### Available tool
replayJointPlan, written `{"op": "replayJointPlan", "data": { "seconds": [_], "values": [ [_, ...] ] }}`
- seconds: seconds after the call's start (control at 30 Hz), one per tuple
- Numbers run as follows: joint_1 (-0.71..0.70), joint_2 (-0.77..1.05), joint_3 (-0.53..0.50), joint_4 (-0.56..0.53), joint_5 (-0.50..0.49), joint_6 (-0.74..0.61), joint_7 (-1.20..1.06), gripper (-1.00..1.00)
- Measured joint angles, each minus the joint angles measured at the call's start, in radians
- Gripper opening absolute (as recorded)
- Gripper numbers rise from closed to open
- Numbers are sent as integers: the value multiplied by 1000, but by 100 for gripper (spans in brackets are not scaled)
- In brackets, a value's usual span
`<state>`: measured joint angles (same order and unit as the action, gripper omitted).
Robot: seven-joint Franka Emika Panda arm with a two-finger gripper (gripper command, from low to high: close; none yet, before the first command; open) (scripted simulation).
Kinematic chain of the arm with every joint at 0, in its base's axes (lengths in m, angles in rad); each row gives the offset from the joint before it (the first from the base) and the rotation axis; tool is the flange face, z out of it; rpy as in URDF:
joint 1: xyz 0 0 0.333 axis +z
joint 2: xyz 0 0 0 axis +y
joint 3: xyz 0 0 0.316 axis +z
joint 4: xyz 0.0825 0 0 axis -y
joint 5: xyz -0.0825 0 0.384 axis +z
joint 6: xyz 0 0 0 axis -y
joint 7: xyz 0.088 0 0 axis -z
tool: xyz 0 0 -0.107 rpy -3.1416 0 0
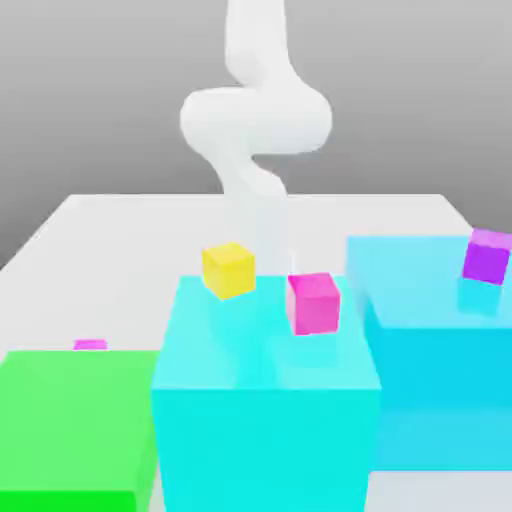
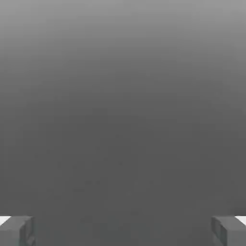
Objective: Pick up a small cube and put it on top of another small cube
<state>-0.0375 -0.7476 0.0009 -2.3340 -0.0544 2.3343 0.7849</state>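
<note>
We are still starting: our gripper (image 2: 123, 230) is standing wide and empty. Next we are needing to reach the small magenta cube (image 1: 90, 345).

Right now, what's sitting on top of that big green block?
Nothing; a small bright magenta cube rests behind the green block, beyond its far edge. Just its top strip shows in the exterior view; the rest is hidden behind the block's edge.
</note>
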Motion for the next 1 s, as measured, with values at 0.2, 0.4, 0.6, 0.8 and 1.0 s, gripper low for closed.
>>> {"op": "replayJointPlan", "data": {
  "seconds": [0.2, 0.4, 0.6, 0.8, 1.0],
  "values": [
    [-89, 132, -22, -82, -124, 79, -44, 0],
    [-169, 261, -77, -159, -224, 152, -102, 0],
    [-238, 387, -157, -237, -293, 228, -184, 0],
    [-293, 508, -253, -318, -315, 313, -299, 0],
    [-327, 625, -354, -403, -260, 410, -470, 0]
  ]
}}
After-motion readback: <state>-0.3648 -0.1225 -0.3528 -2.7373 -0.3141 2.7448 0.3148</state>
